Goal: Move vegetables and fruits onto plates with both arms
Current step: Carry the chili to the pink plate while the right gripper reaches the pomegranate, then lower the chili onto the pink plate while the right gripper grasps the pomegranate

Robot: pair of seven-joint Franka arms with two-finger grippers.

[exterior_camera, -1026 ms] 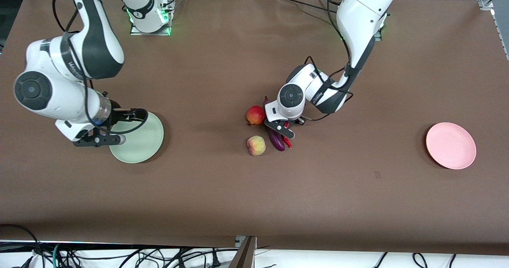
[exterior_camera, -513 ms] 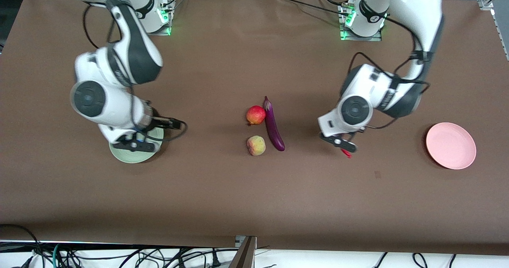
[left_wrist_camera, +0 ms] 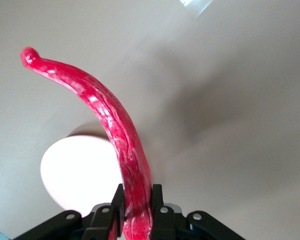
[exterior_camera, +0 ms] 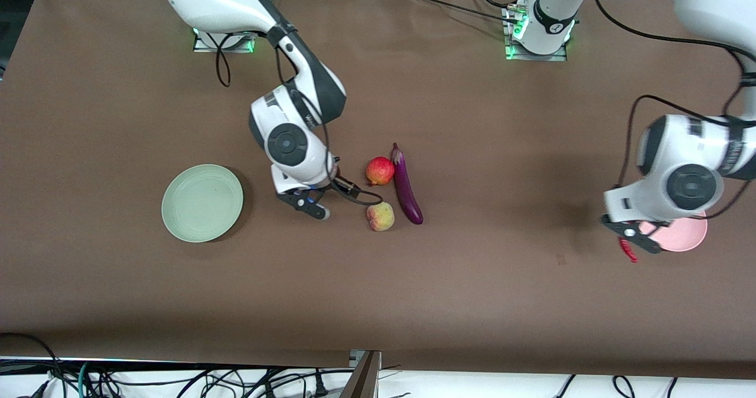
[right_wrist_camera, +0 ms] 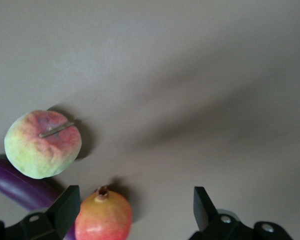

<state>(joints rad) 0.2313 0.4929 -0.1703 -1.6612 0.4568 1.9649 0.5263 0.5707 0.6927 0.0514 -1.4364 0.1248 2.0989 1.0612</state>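
Note:
My left gripper [exterior_camera: 633, 240] is shut on the red chili pepper [exterior_camera: 628, 250] and holds it in the air over the edge of the pink plate [exterior_camera: 688, 240]. In the left wrist view the chili [left_wrist_camera: 115, 130] sticks out from between the jaws of the left gripper [left_wrist_camera: 138, 201], with the plate [left_wrist_camera: 75, 175] below. My right gripper [exterior_camera: 311, 204] is open and empty, over the table beside the peach [exterior_camera: 380, 216] and the red-orange fruit [exterior_camera: 380, 170]. The purple eggplant [exterior_camera: 407, 186] lies beside both fruits. The right wrist view shows the right gripper [right_wrist_camera: 135, 206], the red-orange fruit [right_wrist_camera: 104, 217], the peach [right_wrist_camera: 42, 144] and the eggplant [right_wrist_camera: 20, 187].
The pale green plate [exterior_camera: 202, 203] lies bare toward the right arm's end of the table. The brown table cover [exterior_camera: 502, 280] spreads under everything. Both arm bases stand along the table's top edge in the front view.
My left arm has carried the chili from beside the eggplant to the pink plate's edge. My right arm has swung from over the green plate to the fruits.

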